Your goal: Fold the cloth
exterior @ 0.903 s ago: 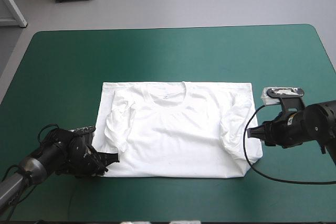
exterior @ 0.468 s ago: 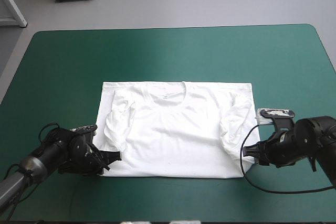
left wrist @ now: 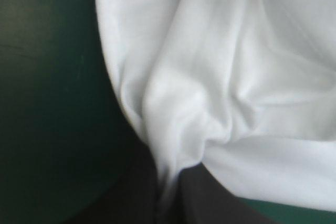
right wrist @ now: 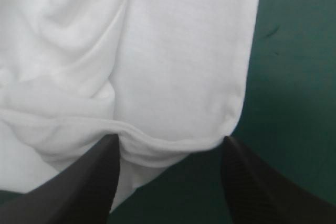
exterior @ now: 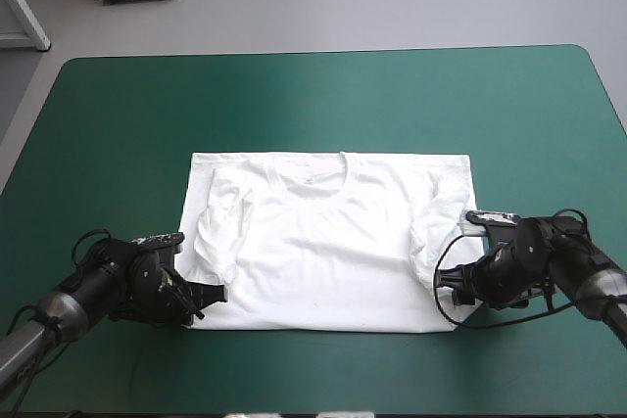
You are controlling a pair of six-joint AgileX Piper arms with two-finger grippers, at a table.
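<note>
The left gripper (exterior: 203,295) sits low at the near left corner of the T-shirt (exterior: 328,256). In its own wrist view the two black fingers (left wrist: 128,203) are pressed together with a bunch of white cloth pinched between them, so it has hold of that corner.

The T-shirt lies flat in the middle of the teal-green table (exterior: 118,124), with its neck toward the far edge. Both short sleeves are tucked in over the body, so the shirt looks like a tidy block.

The right gripper (exterior: 454,286) is down at the near right side, close to the corner. Its fingers stand wide apart, one on each side of the shirt's rounded corner. They do not pinch it yet.

So I think the sleeve part is done. What is left: the right side must grab too, and then the near half has to go up over the far half, maybe more than once.
</note>
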